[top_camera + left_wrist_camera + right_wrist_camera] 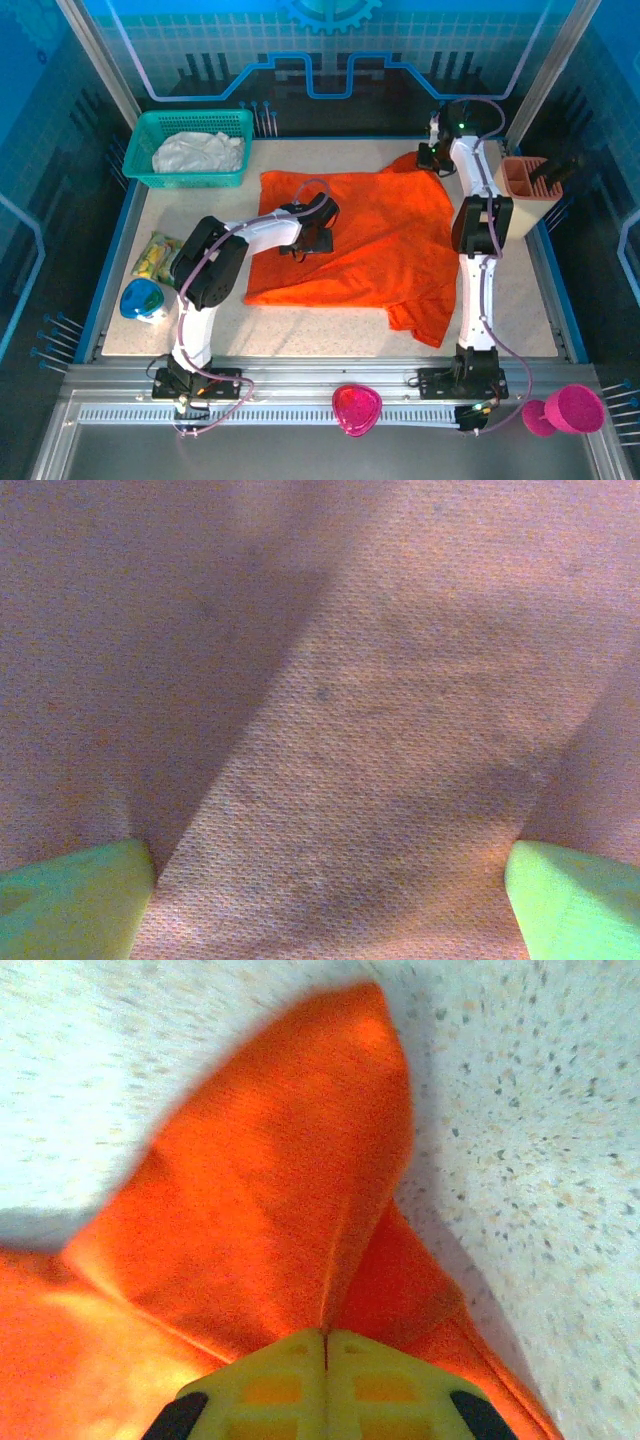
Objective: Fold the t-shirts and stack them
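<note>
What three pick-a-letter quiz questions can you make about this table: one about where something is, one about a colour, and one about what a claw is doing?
1. Where is the crumpled white cloth t-shirt?
A. in the teal plastic mesh basket
B. on the floor
C. under a cup

2. What colour is the big soft cloth t-shirt spread on the speckled table?
A. blue
B. orange
C. green

3. What is the right claw doing?
A. standing wide open
B. shut on a fold of the big t-shirt
C. holding a cup

Answers:
1 A: the white cloth lies inside the basket's walls.
2 B: it is bright orange in the top view.
3 B: the right wrist view shows its fingers pressed together with orange cloth pinched between them.
</note>
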